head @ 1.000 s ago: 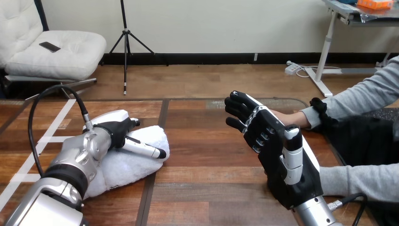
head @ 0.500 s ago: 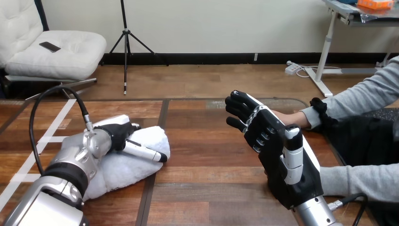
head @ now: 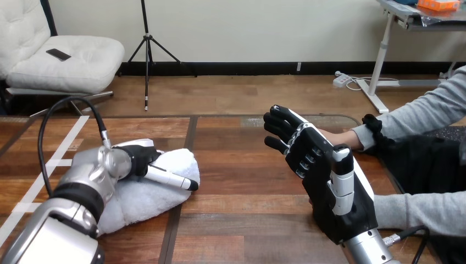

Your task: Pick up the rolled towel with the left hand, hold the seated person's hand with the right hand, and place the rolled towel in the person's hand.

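The rolled white towel (head: 144, 197) lies on the wooden table (head: 242, 181) at the left. My left hand (head: 138, 158) rests on top of it, with one straight digit (head: 169, 178) lying across the towel's upper side; the other fingers reach down behind the towel. My right hand (head: 316, 168) stands upright at centre right, open with fingers straight and pointing away. The person's wrist (head: 339, 137) shows just behind it in a grey sleeve (head: 417, 115). The person's hand is hidden behind my right hand, and I cannot tell whether they touch.
The person's other grey sleeve (head: 420, 212) lies along the table's right edge beside my right forearm. A black cable (head: 57, 118) loops up from my left wrist. Bare wood stretches between the towel and my right hand.
My left hand has sunk a little lower and shifted slightly right onto the towel. The right hand and the person's arm have stayed put.
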Action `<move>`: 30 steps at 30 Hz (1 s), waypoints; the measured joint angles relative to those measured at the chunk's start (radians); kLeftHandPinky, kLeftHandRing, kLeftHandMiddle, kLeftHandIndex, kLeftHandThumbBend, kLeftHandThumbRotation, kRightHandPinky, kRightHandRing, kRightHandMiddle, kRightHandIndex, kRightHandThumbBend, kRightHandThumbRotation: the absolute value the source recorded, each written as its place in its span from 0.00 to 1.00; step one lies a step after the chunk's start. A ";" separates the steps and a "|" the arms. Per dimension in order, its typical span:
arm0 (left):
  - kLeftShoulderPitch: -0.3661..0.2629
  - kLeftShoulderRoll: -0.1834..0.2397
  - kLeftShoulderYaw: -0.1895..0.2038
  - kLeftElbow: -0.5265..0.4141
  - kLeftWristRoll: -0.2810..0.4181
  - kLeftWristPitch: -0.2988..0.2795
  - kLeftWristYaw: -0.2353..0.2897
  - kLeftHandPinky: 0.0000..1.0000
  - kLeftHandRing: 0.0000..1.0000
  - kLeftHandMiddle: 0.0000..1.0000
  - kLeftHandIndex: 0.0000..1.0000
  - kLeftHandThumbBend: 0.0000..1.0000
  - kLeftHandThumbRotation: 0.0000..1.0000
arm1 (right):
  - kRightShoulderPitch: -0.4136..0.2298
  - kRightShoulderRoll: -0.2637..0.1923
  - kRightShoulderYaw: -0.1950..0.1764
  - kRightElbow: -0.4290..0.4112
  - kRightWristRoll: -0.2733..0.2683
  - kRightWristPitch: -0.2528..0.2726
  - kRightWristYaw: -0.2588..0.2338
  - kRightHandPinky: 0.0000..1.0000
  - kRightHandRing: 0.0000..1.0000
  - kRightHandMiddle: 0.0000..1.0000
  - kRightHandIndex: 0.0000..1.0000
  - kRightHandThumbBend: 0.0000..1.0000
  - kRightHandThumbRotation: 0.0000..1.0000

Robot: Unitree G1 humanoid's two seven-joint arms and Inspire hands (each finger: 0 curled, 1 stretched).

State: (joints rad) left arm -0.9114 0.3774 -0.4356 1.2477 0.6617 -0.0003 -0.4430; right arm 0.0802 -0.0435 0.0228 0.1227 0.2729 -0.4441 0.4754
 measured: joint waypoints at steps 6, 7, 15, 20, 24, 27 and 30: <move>-0.021 -0.001 -0.020 0.000 0.006 0.023 -0.059 0.88 0.94 0.97 1.00 1.00 0.76 | 0.000 0.000 0.000 0.000 0.000 -0.002 -0.002 0.89 0.91 0.88 0.87 0.91 1.00; -0.024 -0.002 -0.022 0.000 0.008 0.027 -0.067 0.87 0.93 0.97 0.99 1.00 0.75 | 0.000 0.000 0.000 0.000 0.000 -0.002 -0.002 0.89 0.91 0.88 0.87 0.91 1.00; -0.047 -0.005 -0.051 -0.004 0.021 0.054 -0.112 0.81 0.88 0.92 0.92 1.00 0.67 | 0.000 -0.001 0.000 0.000 0.000 -0.008 -0.003 0.89 0.91 0.89 0.87 0.91 1.00; -0.057 -0.008 -0.070 -0.012 0.037 0.071 -0.121 0.78 0.84 0.88 0.87 1.00 0.58 | 0.000 -0.001 -0.001 0.000 -0.001 -0.010 -0.006 0.89 0.91 0.88 0.87 0.90 1.00; -0.061 -0.015 -0.085 -0.025 0.050 0.100 -0.123 0.75 0.83 0.88 0.85 1.00 0.51 | 0.000 -0.002 -0.002 0.000 -0.001 -0.010 -0.006 0.89 0.91 0.88 0.87 0.89 1.00; -0.063 -0.025 -0.100 -0.038 0.058 0.132 -0.118 0.67 0.78 0.84 0.82 1.00 0.43 | 0.000 -0.002 -0.002 0.000 -0.001 -0.010 -0.006 0.89 0.91 0.88 0.87 0.88 1.00; -0.063 -0.037 -0.110 -0.048 0.068 0.160 -0.104 0.56 0.70 0.77 0.75 1.00 0.35 | 0.000 -0.002 -0.002 0.000 -0.001 -0.010 -0.006 0.88 0.91 0.88 0.87 0.88 1.00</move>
State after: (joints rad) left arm -0.9745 0.3406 -0.5452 1.1992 0.7294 0.1592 -0.5471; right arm 0.0802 -0.0455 0.0205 0.1227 0.2719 -0.4542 0.4692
